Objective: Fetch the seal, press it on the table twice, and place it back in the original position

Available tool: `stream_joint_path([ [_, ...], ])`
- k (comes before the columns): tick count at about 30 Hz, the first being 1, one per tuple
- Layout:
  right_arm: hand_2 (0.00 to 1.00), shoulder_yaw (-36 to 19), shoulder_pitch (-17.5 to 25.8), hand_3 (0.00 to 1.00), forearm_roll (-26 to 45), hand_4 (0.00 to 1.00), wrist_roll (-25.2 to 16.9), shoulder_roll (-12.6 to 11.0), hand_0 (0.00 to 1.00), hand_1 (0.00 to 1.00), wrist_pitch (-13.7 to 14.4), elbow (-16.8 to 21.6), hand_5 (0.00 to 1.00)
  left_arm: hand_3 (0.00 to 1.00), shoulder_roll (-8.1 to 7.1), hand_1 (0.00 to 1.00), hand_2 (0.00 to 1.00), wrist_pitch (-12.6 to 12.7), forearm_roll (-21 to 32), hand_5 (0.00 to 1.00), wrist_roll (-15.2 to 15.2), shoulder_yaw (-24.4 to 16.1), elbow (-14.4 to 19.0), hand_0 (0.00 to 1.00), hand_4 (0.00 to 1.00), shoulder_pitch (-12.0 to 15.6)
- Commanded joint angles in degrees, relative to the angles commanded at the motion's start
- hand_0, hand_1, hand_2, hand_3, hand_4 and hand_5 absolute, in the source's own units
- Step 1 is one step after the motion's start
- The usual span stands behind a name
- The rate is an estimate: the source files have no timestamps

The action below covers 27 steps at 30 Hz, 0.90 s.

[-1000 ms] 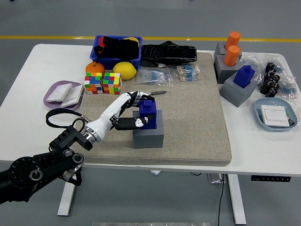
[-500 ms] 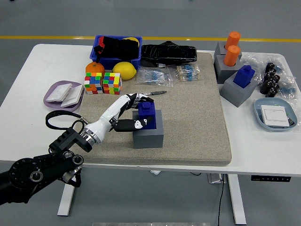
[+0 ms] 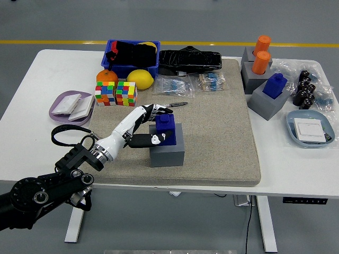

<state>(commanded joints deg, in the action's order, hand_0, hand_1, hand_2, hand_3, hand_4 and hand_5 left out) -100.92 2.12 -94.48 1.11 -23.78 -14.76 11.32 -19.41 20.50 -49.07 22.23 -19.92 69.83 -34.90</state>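
Note:
A blue seal point(image 3: 166, 129) stands upright in a grey block holder point(image 3: 167, 152) in the middle of the beige mat point(image 3: 222, 137). My left hand point(image 3: 158, 125) reaches in from the lower left and sits against the seal's left side. The thumb point(image 3: 151, 139) lies by the seal's base and the fingers point(image 3: 159, 110) stretch out behind its top, spread and loose rather than clamped. The right arm is not in view.
A second blue seal point(image 3: 275, 85) on a grey block and two orange cylinders point(image 3: 260, 55) stand at the right. Two puzzle cubes point(image 3: 116, 93), a lemon point(image 3: 140, 78), an orange point(image 3: 107, 76), a blue bin point(image 3: 114, 67), a purple tray point(image 3: 59, 112) and parts bags point(image 3: 175, 84) lie left and behind.
The seal has settled slightly lower into its holder. My left hand has eased a little to the left and its fingers have loosened.

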Motion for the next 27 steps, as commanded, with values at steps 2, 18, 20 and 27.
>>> stream_joint_path([
  [2, 0.676, 0.06, -0.02, 0.652, 0.06, 0.826, 0.0, 0.01, 0.791, 0.699, -0.01, 0.01, 0.462, 0.748, 0.01, 0.773, 0.7, -0.18, -0.08, 0.002, -0.1, 0.0, -0.05, 0.774, 0.85, 0.01],
  [18, 0.676, -0.05, 0.07, 0.652, 0.01, 0.826, -0.02, 0.1, 0.791, 0.699, -0.03, 0.0, 0.464, 0.913, -0.01, 0.928, 0.885, -2.69, 1.38, 0.002, 0.77, -1.79, -0.36, 0.894, 0.998, 0.28],
  [20, 0.675, -0.06, 0.09, 0.651, 0.02, 0.826, -0.02, 0.1, 0.79, 0.699, -0.05, 0.01, 0.464, 0.96, -0.09, 0.986, 0.969, -2.9, 1.57, 0.17, 0.96, -2.65, -0.56, 0.946, 0.998, 0.37],
  [27, 0.675, -0.07, 0.09, 0.651, 0.18, 0.825, -0.01, 0.05, 0.791, 0.698, -0.04, 0.04, 0.464, 0.965, -2.32, 0.998, 0.983, -4.04, 0.08, 0.264, -0.85, -6.93, -1.41, 0.986, 0.998, 0.35],
])
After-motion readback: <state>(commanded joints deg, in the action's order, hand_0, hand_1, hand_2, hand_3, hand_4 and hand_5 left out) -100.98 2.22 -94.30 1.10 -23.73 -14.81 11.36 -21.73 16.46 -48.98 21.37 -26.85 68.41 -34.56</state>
